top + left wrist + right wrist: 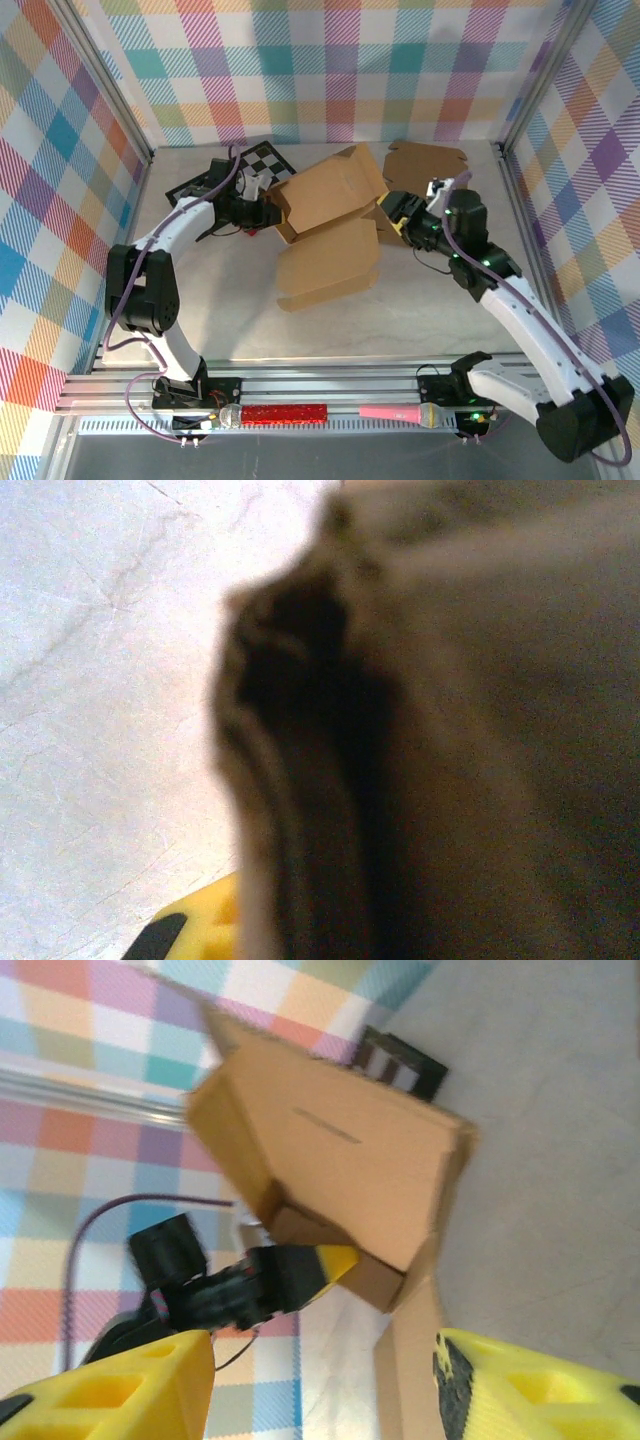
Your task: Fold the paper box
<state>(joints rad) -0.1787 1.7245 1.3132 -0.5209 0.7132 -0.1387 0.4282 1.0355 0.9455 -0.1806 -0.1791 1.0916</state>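
The brown paper box (330,195) sits mid-table, its lid tilted up toward the back and a wide flap (330,265) lying flat toward me. My left gripper (265,208) is shut on the box's left wall. In the left wrist view the cardboard (450,730) is a close brown blur beside one yellow finger (195,930). My right gripper (392,215) is at the box's right side, open. In the right wrist view its yellow fingers (110,1390) stand wide apart, with a cardboard flap edge (405,1360) rising between them near the right-hand one. The left gripper's yellow tip (335,1260) pinches the middle of the box's (340,1150) left wall.
A second flat cardboard blank (425,160) lies at the back right. A checkered board (255,160) lies at the back left behind the left gripper. A red glitter microphone (285,412) and a pink one (400,412) rest on the front rail. Plaid walls enclose the table.
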